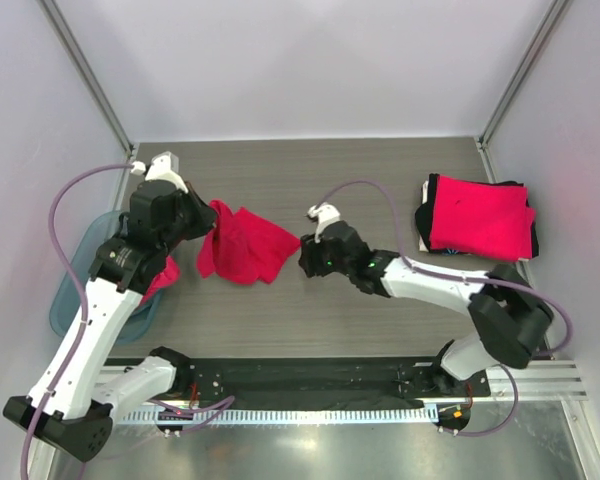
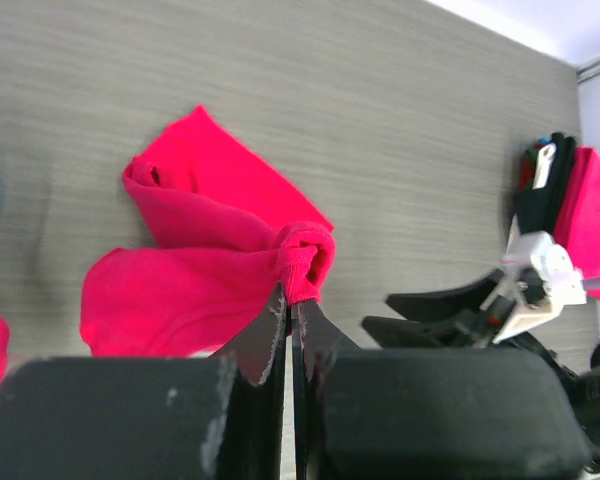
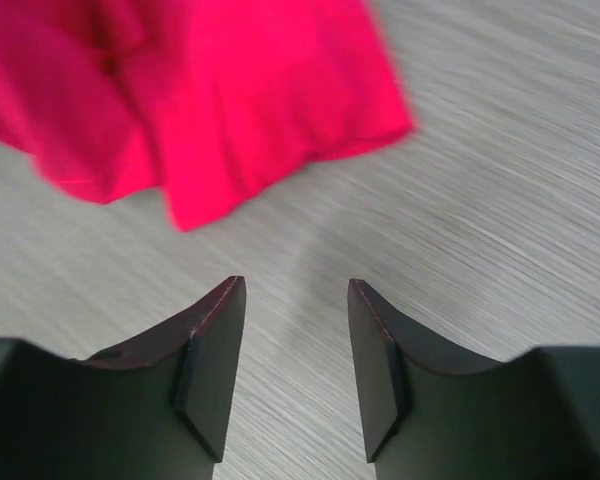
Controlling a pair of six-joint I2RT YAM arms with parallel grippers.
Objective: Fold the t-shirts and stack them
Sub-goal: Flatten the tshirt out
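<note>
A crumpled red t-shirt [image 1: 245, 248] lies on the wooden table, left of centre. My left gripper [image 1: 213, 217] is shut on a bunched edge of that t-shirt [image 2: 200, 265], and cloth pokes out past the fingertips of the left gripper [image 2: 294, 295]. My right gripper [image 1: 302, 257] hovers just right of the cloth, open and empty. In its wrist view the right gripper [image 3: 295, 295] is over bare table, with the t-shirt [image 3: 230, 100] ahead. A folded red stack [image 1: 480, 215] rests at the back right. Another red shirt [image 1: 162, 277] hangs in the bin.
A translucent teal bin [image 1: 70, 290] stands at the table's left edge beside the left arm. Dark cloth [image 1: 423, 215] lies under the folded stack, close to the right wall post. Both arm bases sit on the black rail [image 1: 310, 380] at the near edge.
</note>
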